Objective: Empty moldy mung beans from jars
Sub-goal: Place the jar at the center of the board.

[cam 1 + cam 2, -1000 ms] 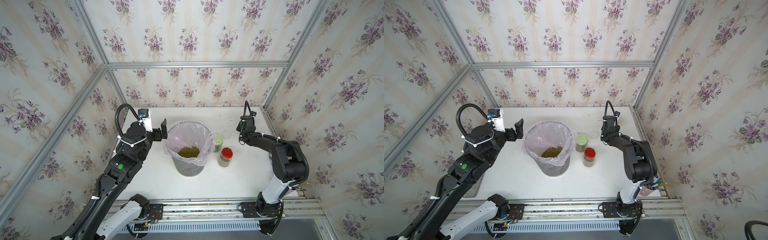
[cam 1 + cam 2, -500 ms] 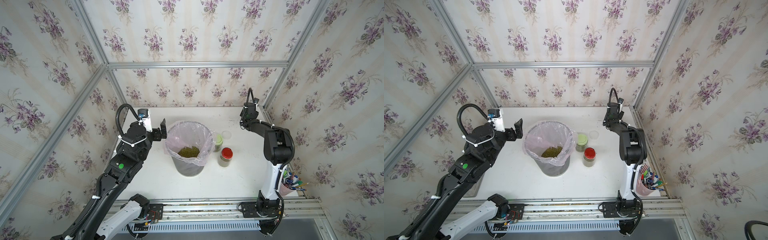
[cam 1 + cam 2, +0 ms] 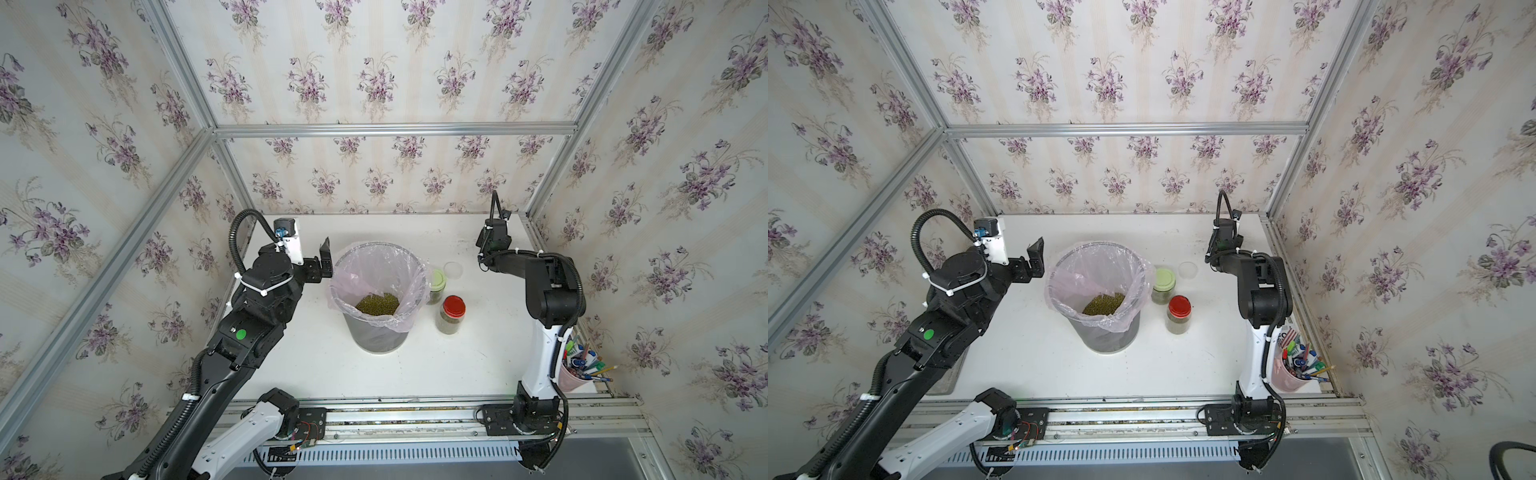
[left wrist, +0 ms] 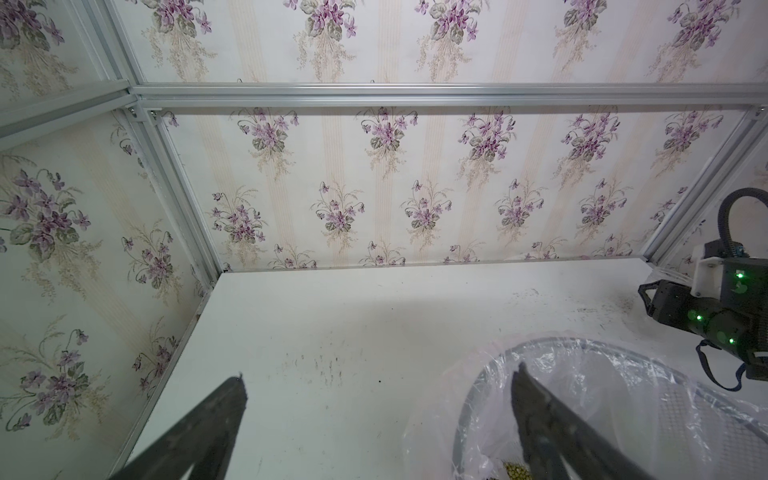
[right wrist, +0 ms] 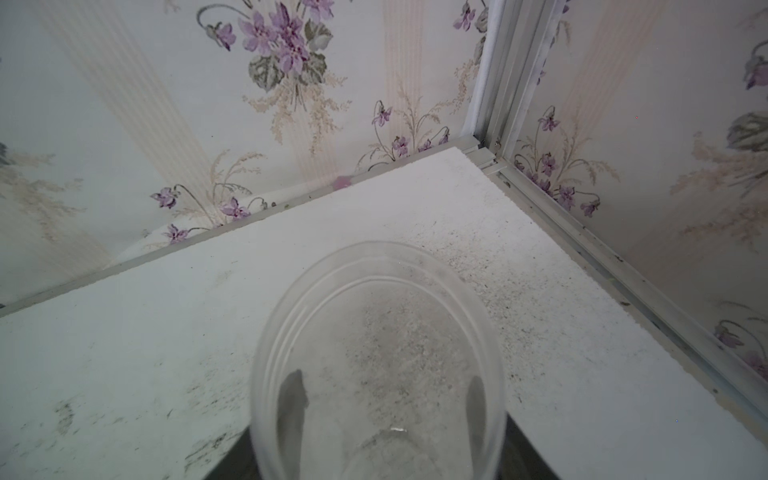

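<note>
- Over the last second the right arm [image 3: 540, 270] has swung back from beside the jars toward the rear right corner, uncovering the pen cup [image 3: 571, 376]. The left arm [image 3: 266, 291] has not shifted.
- The right jaws are narrowed onto an empty jar [image 5: 378, 332]. In the right wrist view both fingers [image 5: 293, 401] show through its clear wall, and no beans are seen inside. Both top views hide it under the wrist.
- The left jaws stand wide and hold nothing, just beside the bin [image 3: 376, 338] on the side away from the jars. In the left wrist view one finger [image 4: 540, 424] overlaps the liner [image 4: 623, 374].
- The beans [image 3: 377, 304] lie heaped in the bin. The green jar [image 3: 436, 282] and red jar [image 3: 451, 318] stand capped and upright just beside the bin, and dark contents show through both. A loose white lid [image 3: 453, 269] lies behind them on the worktop [image 3: 332, 365].
- Both capped jars are well apart from the right jaws, toward the front. The bin stands between them and the left jaws.
- Whether the empty jar touches the worktop cannot be told. If it is released tilted or while still off the surface, the smooth cylinder would likely topple and roll against the wall frame.
- The left jaws sit so near the liner that a careless reach across could snag the plastic and tip the bin.
</note>
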